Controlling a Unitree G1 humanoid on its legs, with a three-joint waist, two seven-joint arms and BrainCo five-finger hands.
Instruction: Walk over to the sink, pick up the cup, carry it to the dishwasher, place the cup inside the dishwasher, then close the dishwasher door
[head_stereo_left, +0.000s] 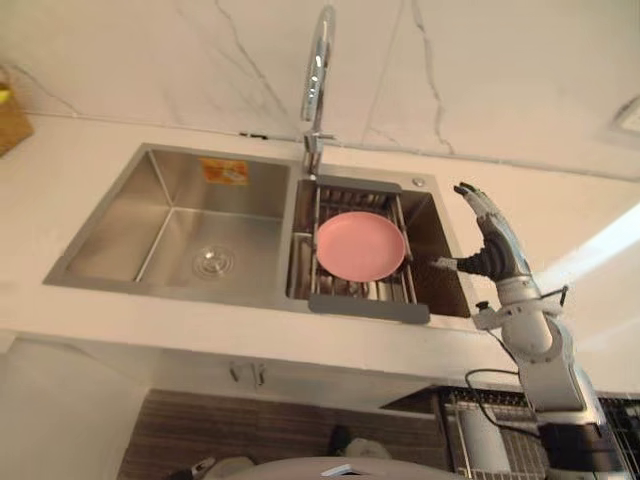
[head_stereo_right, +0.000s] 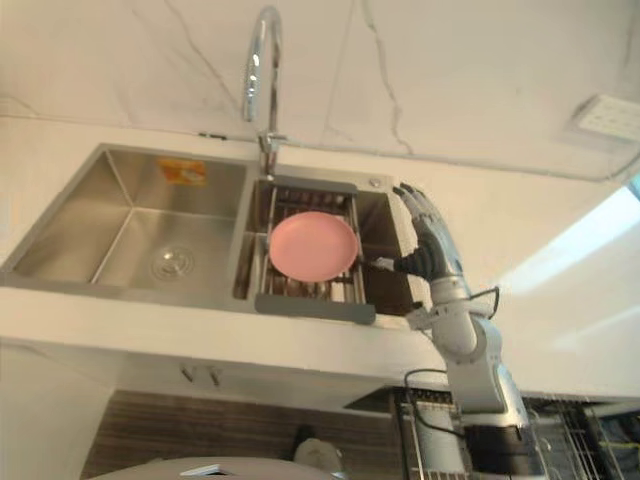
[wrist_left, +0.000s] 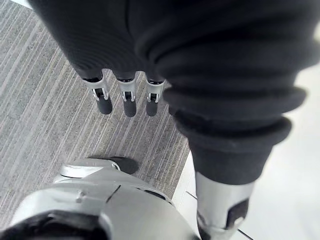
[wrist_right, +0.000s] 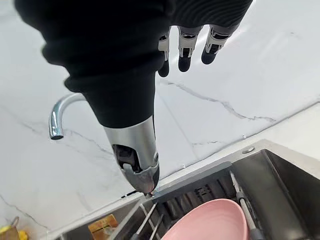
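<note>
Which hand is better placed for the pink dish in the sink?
Right. The right hand hovers open at the steel right basin's edge, next to the pink round dish on the wire rack. The left hand hangs over the grey floor.

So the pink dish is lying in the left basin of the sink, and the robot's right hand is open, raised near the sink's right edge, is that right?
Not quite: the pink dish lies on the wire rack in the right basin, not the left, as the left eye view shows. The right hand is indeed open, raised near the right edge of the sink.
</note>
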